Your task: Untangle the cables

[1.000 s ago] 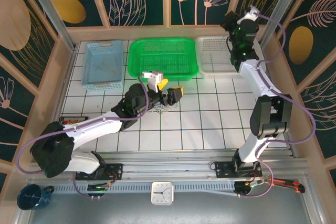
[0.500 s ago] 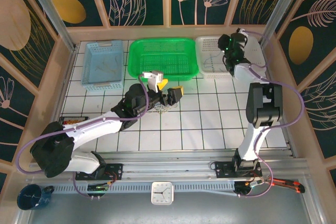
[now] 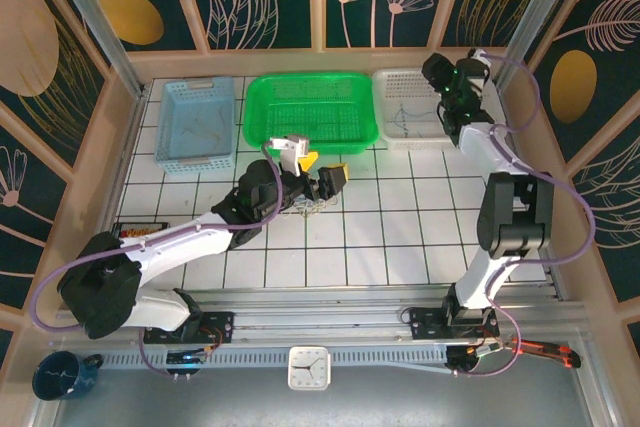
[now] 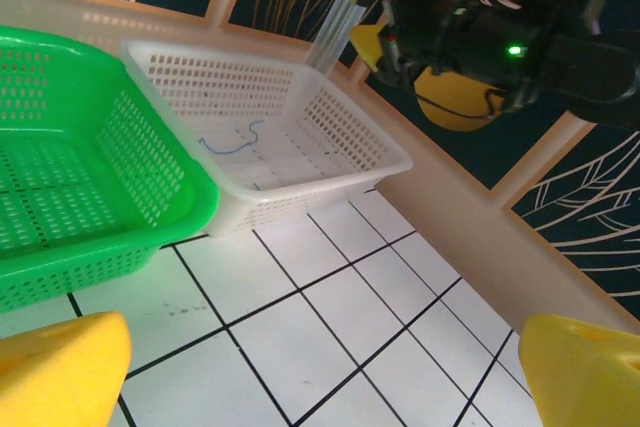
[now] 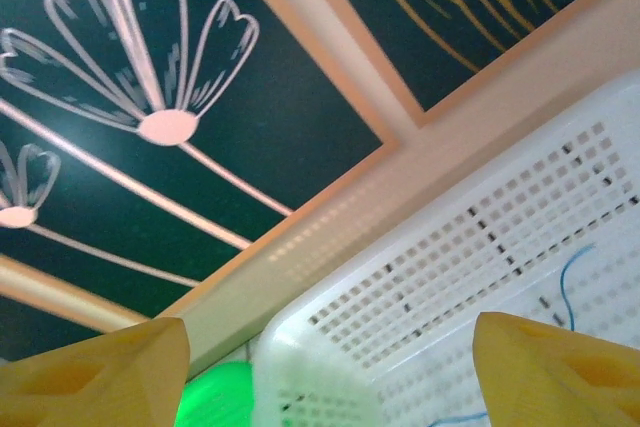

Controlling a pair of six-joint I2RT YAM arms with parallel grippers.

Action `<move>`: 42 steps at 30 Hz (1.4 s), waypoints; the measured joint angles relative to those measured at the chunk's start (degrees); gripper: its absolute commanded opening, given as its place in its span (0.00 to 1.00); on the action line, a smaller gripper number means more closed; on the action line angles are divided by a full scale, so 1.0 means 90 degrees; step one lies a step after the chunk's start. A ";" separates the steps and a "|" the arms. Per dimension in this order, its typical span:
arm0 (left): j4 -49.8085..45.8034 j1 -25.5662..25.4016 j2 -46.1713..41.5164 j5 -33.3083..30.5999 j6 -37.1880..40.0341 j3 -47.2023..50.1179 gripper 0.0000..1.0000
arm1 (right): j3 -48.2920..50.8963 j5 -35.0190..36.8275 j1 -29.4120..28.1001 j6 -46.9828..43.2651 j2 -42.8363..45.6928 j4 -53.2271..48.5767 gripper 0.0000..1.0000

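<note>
A small tangle of thin pale cables (image 3: pixel 311 206) lies on the white tiles just under my left gripper (image 3: pixel 325 169). That gripper is open, its yellow fingertips (image 4: pixel 60 372) wide apart over bare tile. One thin blue cable (image 3: pixel 405 113) lies loose on the floor of the white basket (image 3: pixel 385 87); it is also in the left wrist view (image 4: pixel 230 142) and the right wrist view (image 5: pixel 570 285). My right gripper (image 3: pixel 438 75) hangs above that basket's far side, open, with nothing between its yellow fingertips (image 5: pixel 555 367).
A green basket (image 3: pixel 262 107) stands at the back centre and a blue basket (image 3: pixel 168 112) holding thin wires at the back left. Wooden walls close in the tiled floor. The right arm (image 4: pixel 480 27) reaches over the white basket (image 4: pixel 330 132).
My right gripper has gone from shut to open and its wrist has swung over the white basket, where the blue cable now lies free. The left arm has not moved.
</note>
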State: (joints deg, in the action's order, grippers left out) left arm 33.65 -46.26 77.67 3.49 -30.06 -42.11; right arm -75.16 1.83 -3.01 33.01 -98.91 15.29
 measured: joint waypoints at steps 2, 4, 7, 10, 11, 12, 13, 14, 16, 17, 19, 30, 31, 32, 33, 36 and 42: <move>-0.0041 0.0000 -0.0046 -0.0119 -0.0029 0.0085 0.99 | 0.0328 -0.0194 -0.0126 0.0061 0.0367 0.0036 0.72; -0.0095 0.0000 -0.0100 -0.0223 -0.0070 0.0168 0.99 | 0.0658 -0.0374 -0.0340 0.0066 0.0716 0.0061 0.72; -0.0117 0.0034 -0.0153 -0.0369 -0.0192 0.0287 0.99 | 0.1163 -0.0593 -0.0843 0.0053 0.1197 0.0097 0.70; -0.0155 0.0221 -0.0182 -0.0396 -0.0427 0.0432 0.99 | 0.1717 -0.0767 -0.1491 0.0036 0.1566 0.0131 0.69; -0.0163 0.0350 -0.0182 -0.0376 -0.0549 0.0486 0.99 | 0.1916 -0.0838 -0.1719 0.0039 0.1651 0.0136 0.68; -0.0177 0.0498 -0.0182 -0.0323 -0.0685 0.0537 0.99 | 0.2079 -0.0860 -0.1919 0.0039 0.1700 0.0146 0.68; -0.0206 0.0678 -0.0177 -0.0255 -0.0826 0.0585 0.99 | 0.2278 -0.0884 -0.2157 0.0041 0.1741 0.0155 0.67; -0.0243 0.0879 -0.0165 -0.0194 -0.0984 0.0624 0.99 | 0.2453 -0.0901 -0.2387 0.0036 0.1749 0.0155 0.67; -0.0277 0.1188 -0.0129 -0.0073 -0.1251 0.0670 0.99 | 0.2654 -0.0928 -0.2790 -0.0012 0.1707 0.0073 0.67; -0.0311 0.1314 -0.0112 -0.0029 -0.1379 0.0685 0.99 | 0.2684 -0.0940 -0.2987 -0.0102 0.1644 0.0029 0.67; -0.0398 0.1452 -0.0095 0.0061 -0.1605 0.0707 0.99 | 0.2625 -0.0971 -0.3315 -0.0335 0.1443 -0.0097 0.66; -0.0585 0.1647 -0.0095 0.0282 -0.2268 0.0991 0.99 | 0.1226 -0.1001 -0.3810 -0.1649 -0.0262 -0.1377 0.66; -0.0590 0.1649 -0.0095 0.0284 -0.2297 0.0991 0.99 | 0.1158 -0.1001 -0.3810 -0.1693 -0.0364 -0.1418 0.66; -0.0590 0.1651 -0.0095 0.0287 -0.2310 0.0991 0.99 | 0.1105 -0.1001 -0.3810 -0.1734 -0.0461 -0.1435 0.66; -0.0593 0.1654 -0.0095 0.0296 -0.2317 0.0991 0.99 | 0.1064 -0.1003 -0.3810 -0.1761 -0.0542 -0.1447 0.66; -0.0595 0.1654 -0.0095 0.0304 -0.2322 0.0991 0.99 | 0.0945 -0.1018 -0.3810 -0.1804 -0.0760 -0.1479 0.66; -0.0595 0.1654 -0.0092 0.0350 -0.2348 0.0991 0.99 | 0.0903 -0.1226 -0.3810 -0.1800 -0.0889 -0.1489 0.58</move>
State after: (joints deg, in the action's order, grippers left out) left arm 28.29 -31.38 76.84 6.63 -51.20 -33.19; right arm -67.02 -9.21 -37.30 16.82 -106.91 1.89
